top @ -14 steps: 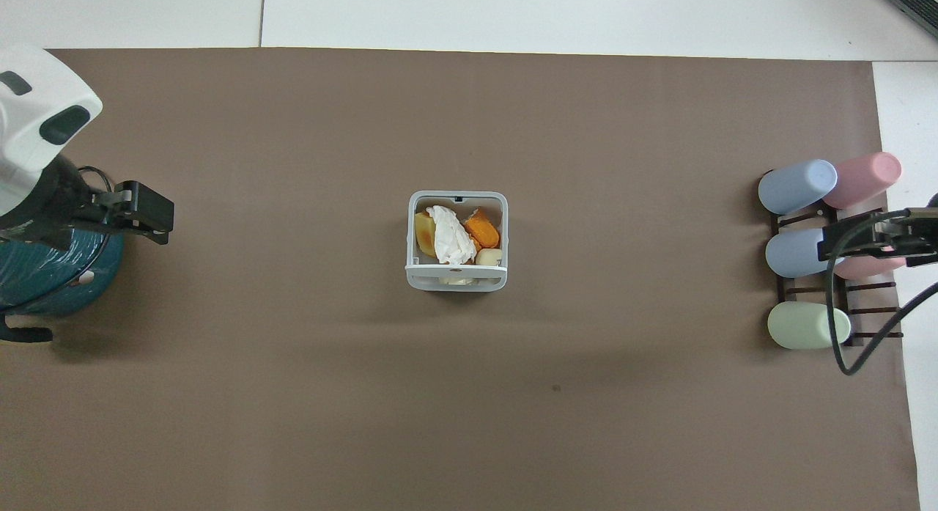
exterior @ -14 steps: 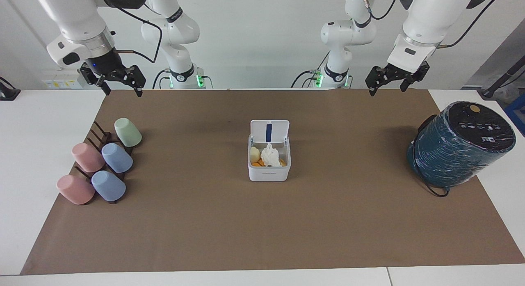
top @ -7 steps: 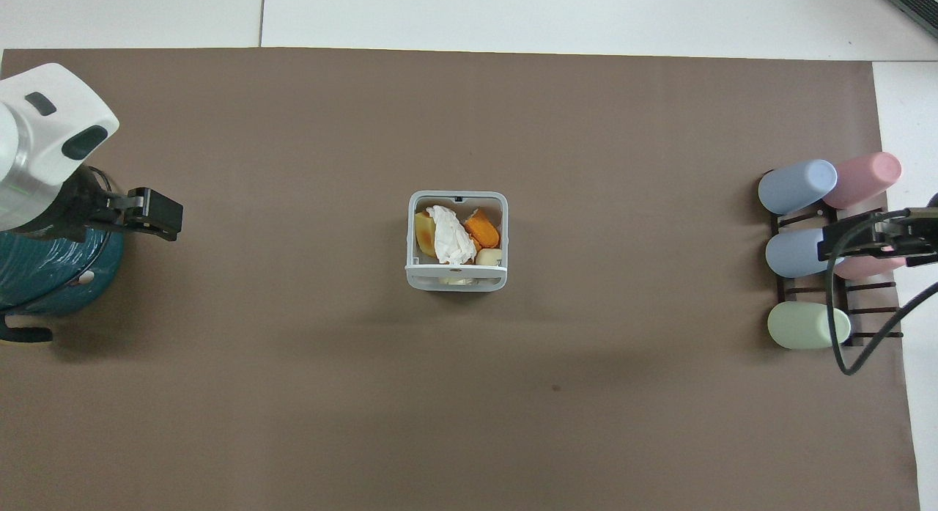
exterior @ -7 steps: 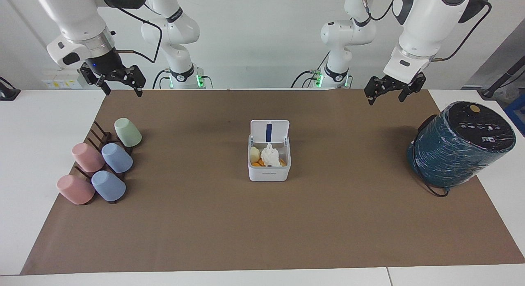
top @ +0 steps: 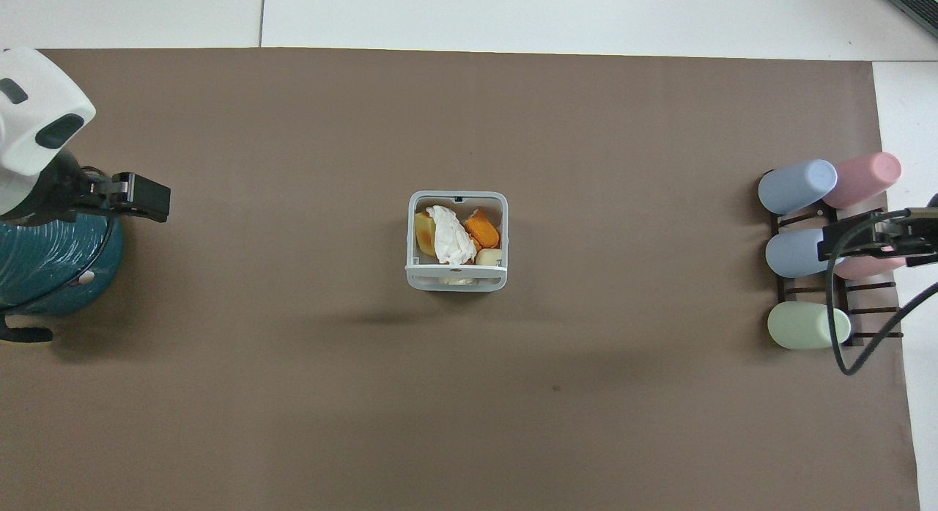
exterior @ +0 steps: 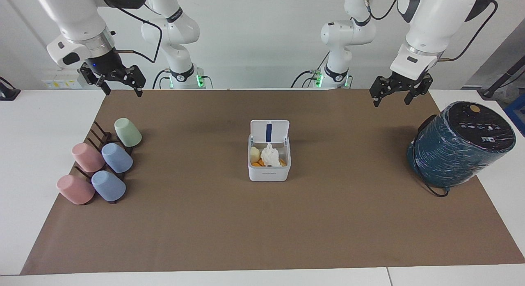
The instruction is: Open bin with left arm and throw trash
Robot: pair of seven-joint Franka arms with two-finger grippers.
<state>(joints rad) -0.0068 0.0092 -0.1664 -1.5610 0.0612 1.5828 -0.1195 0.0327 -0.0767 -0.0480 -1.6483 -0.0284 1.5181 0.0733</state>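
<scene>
The white bin (exterior: 268,173) stands at the middle of the brown mat with its lid (exterior: 269,131) up and the blue strip showing; it also shows in the overhead view (top: 456,278). In it lie the crumpled white tissue (top: 448,236), the orange peel (top: 482,229) and the pale cream peel (exterior: 255,154). My left gripper (exterior: 392,100) is open and empty, raised over the mat's edge beside the teal cylinder, well away from the bin. My right gripper (exterior: 123,92) is open and empty, raised over the cup rack's end of the table, and waits.
A big dark teal wrapped cylinder (exterior: 459,146) with a black cord stands at the left arm's end of the mat. A dark rack with several pastel cups (exterior: 102,163) lies at the right arm's end. The brown mat (exterior: 262,228) covers most of the table.
My left gripper has come down a little. The bin, the trash and the right arm have not moved.
</scene>
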